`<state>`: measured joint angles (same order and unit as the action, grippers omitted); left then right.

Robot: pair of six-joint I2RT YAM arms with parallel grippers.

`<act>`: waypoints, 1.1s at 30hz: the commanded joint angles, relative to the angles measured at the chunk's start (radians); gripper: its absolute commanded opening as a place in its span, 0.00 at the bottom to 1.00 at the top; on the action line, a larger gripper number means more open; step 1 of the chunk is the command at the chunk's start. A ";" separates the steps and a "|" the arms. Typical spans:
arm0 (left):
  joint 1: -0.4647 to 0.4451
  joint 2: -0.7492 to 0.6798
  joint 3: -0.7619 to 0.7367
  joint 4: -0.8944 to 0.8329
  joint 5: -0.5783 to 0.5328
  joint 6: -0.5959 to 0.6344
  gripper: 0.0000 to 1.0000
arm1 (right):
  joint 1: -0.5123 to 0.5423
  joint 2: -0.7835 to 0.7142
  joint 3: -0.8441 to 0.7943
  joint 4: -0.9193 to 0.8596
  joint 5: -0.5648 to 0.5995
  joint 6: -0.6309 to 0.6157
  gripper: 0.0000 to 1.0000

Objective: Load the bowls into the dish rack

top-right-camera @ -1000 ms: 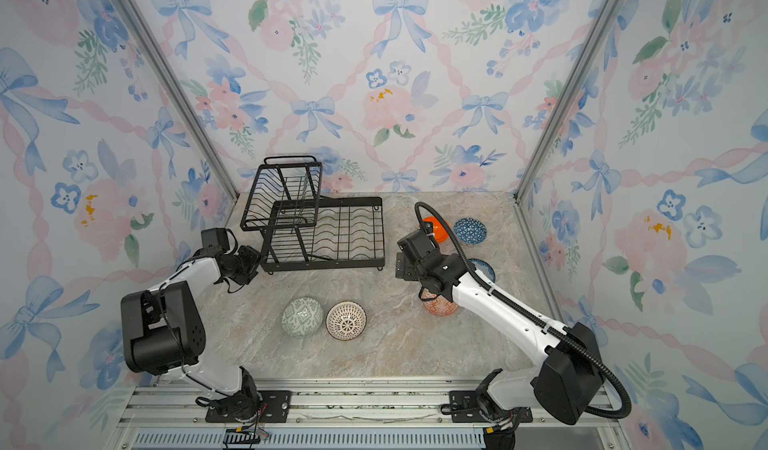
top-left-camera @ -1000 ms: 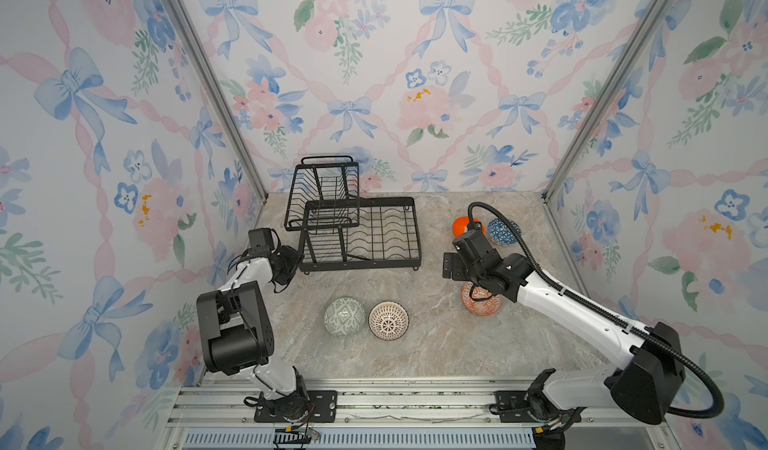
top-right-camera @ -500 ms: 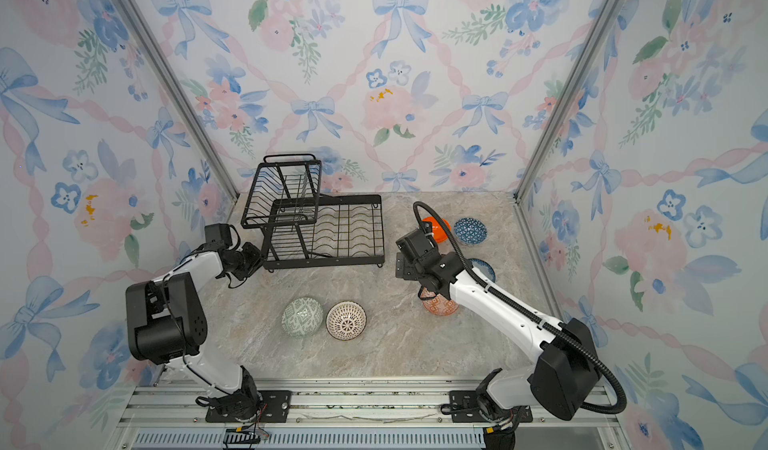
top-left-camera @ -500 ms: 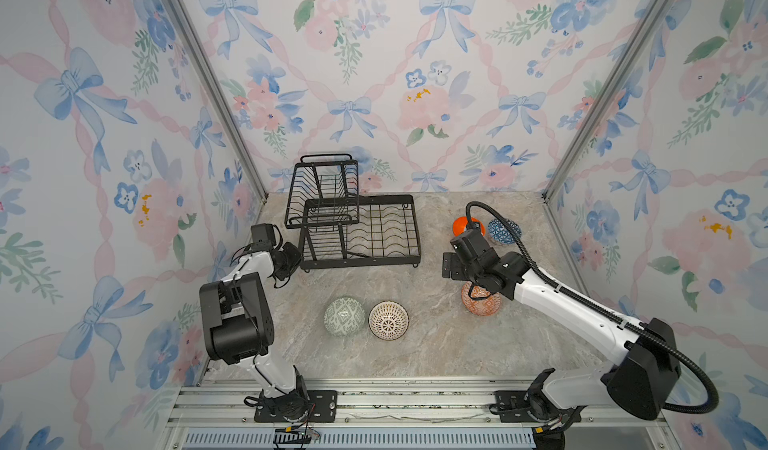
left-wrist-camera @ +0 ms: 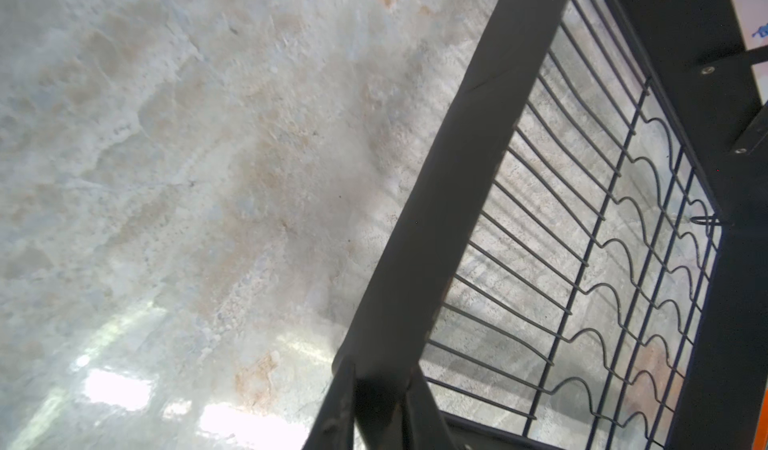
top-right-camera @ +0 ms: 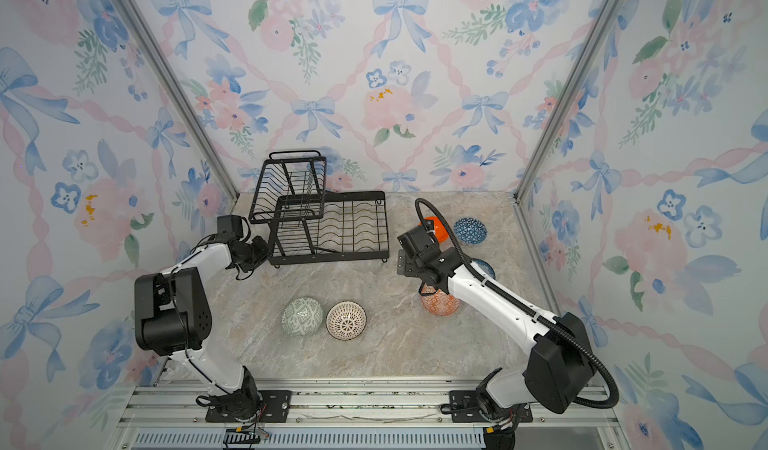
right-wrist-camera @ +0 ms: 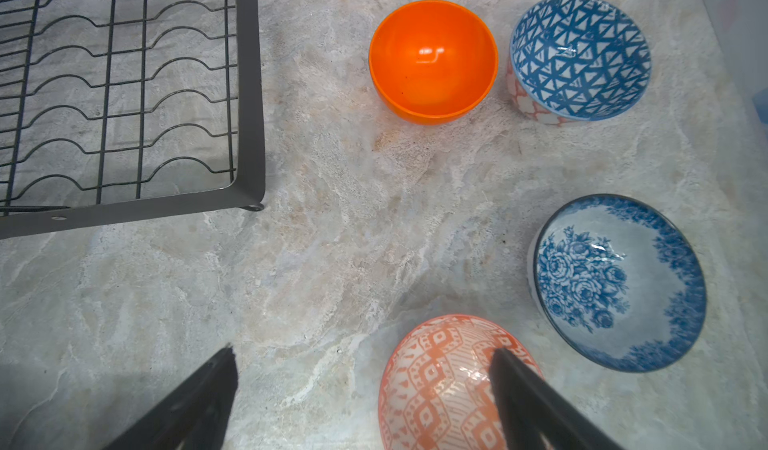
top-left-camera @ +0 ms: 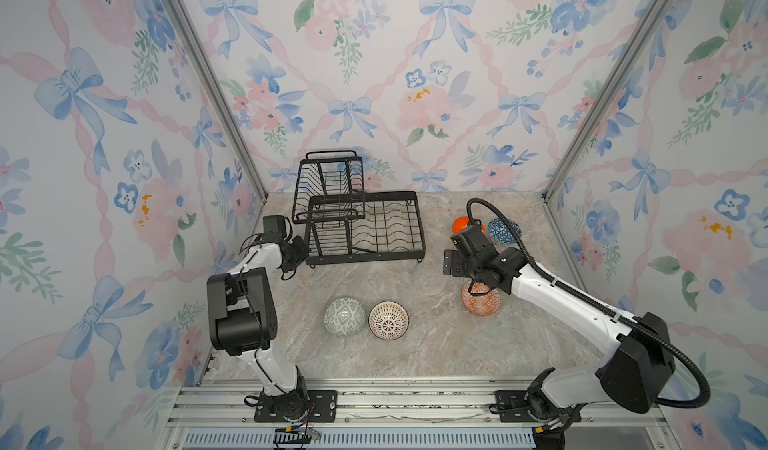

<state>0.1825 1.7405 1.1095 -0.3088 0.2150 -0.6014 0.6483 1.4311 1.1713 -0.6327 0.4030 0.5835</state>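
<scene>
The marble tabletop (top-left-camera: pixel 419 356) carries the dish rack (top-left-camera: pixel 374 257) at the back left, and the left gripper (left-wrist-camera: pixel 380 379) is clamped narrow on its lower tray's rim at the left front corner. The right gripper (right-wrist-camera: pixel 363 352) hangs spread wide, holding nothing, over the orange-and-white bowl (right-wrist-camera: pixel 436 390) — right of the rack. The other bowls sit on the tabletop too: plain orange bowl (right-wrist-camera: pixel 432 59) just beside blue geometric bowl (right-wrist-camera: pixel 579 53) at the back right, blue floral bowl (right-wrist-camera: pixel 619 282) nearer, grey-green bowl (top-left-camera: pixel 344 316) beside lattice bowl (top-left-camera: pixel 388 320) in front.
</scene>
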 commanded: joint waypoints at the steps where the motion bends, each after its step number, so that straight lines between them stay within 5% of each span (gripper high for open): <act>1: -0.037 0.022 0.006 -0.032 0.039 0.047 0.02 | -0.010 0.001 0.023 -0.025 -0.007 0.010 0.97; 7: -0.063 0.024 0.006 -0.032 0.034 0.054 0.02 | -0.036 -0.018 0.002 -0.014 -0.013 0.031 0.97; 10: -0.066 0.016 -0.010 -0.032 0.029 0.054 0.02 | -0.111 0.021 0.022 0.011 -0.144 0.035 0.97; 12: -0.066 0.009 -0.020 -0.032 0.031 0.055 0.03 | -0.154 0.077 0.064 0.037 -0.230 0.031 0.97; 17: -0.067 -0.004 -0.034 -0.032 0.045 0.054 0.03 | -0.151 0.277 0.279 0.004 -0.208 -0.061 0.97; 23: -0.067 -0.036 -0.035 -0.032 0.062 0.041 0.24 | -0.170 0.504 0.511 -0.031 -0.276 -0.099 0.97; 33: -0.067 -0.146 -0.068 -0.032 0.124 -0.037 0.65 | -0.171 0.685 0.651 -0.023 -0.326 -0.076 0.99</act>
<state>0.1181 1.6371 1.0618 -0.3176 0.2977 -0.6193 0.4786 2.0815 1.7672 -0.6327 0.1001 0.5106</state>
